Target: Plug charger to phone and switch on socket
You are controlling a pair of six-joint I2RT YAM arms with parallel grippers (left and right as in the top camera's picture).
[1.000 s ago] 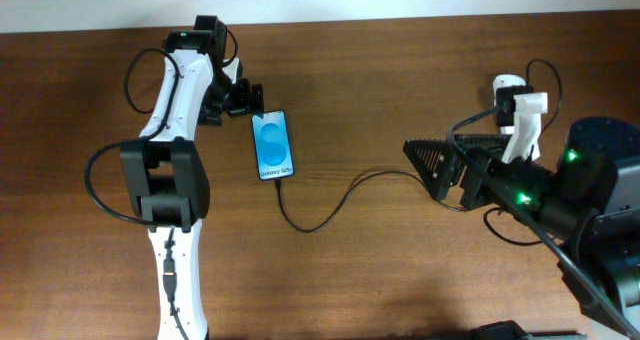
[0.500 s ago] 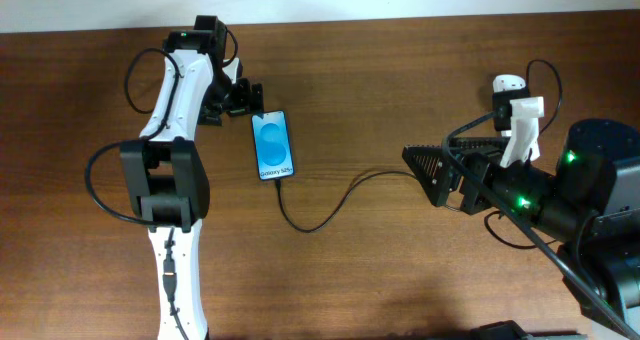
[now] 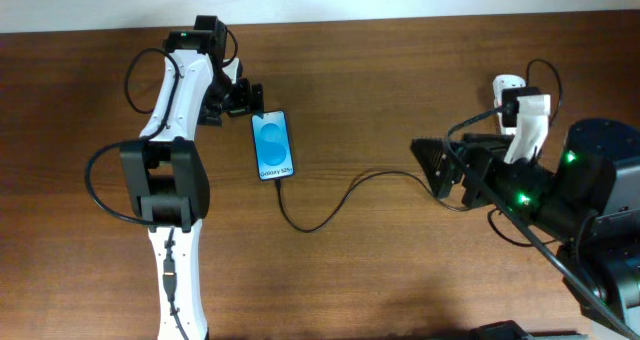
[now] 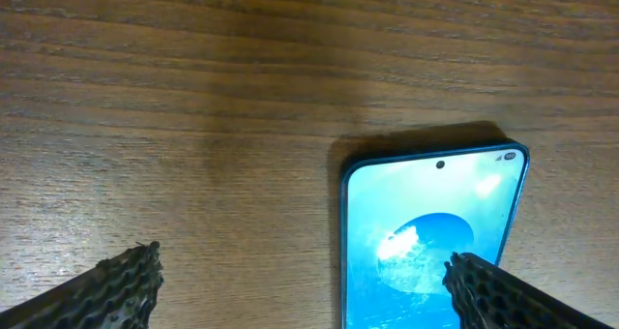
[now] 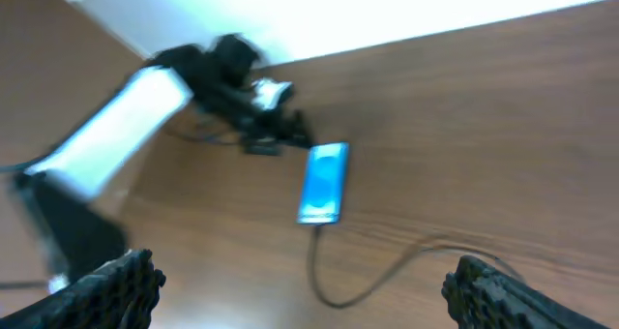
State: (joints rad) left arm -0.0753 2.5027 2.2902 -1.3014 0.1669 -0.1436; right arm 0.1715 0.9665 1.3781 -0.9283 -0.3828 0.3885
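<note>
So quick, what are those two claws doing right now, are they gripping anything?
Left gripper: open, holding nothing, at the top end of the phone.
Right gripper: open, holding nothing.

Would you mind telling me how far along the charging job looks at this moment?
Looks done: the charger runs into the phone's lower edge, so it appears plugged in. In hand: nothing; the left end effector stands open by the phone's top end, and the right end effector is open above the table. Left: switching on the socket, which is not clearly in view.
</note>
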